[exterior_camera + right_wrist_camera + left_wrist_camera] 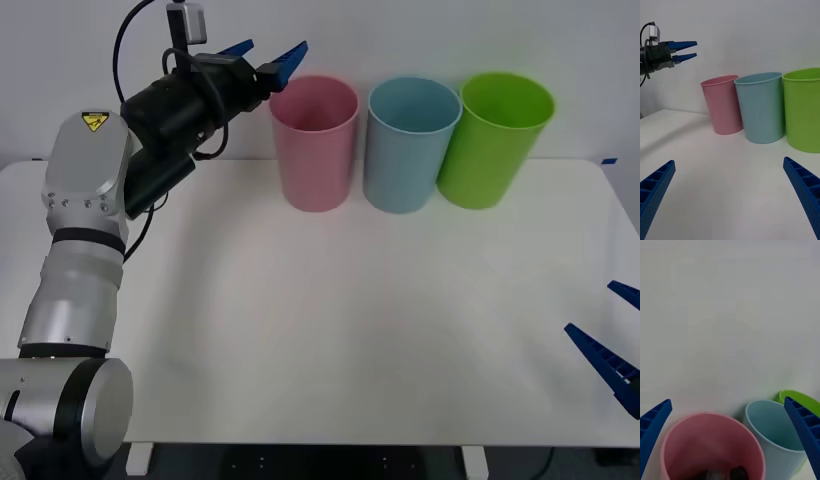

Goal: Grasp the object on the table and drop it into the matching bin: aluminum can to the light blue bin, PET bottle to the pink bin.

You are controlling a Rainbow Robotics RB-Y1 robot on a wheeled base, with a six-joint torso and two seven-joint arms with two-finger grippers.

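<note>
Fingers of the left gripper (271, 57) are spread and empty at upper left, above the tapered pink bin (316, 143); the bottle (733, 473) is glimpsed dark at its bottom, axis indiscernible. Right gripper (612, 350) fingers are held apart at lower right over the smooth white surface (350, 330)

Before me lies the large white rectangular worktop (330, 330) with rounded corners. Three tall round tapered plastic bins stand directly on it in a row along its far edge: the pink bin (316, 150) toward my left, the light blue bin (409, 150) just beside it in the middle, and a bright green bin (492, 145) leaning against the blue one on my right.
</note>
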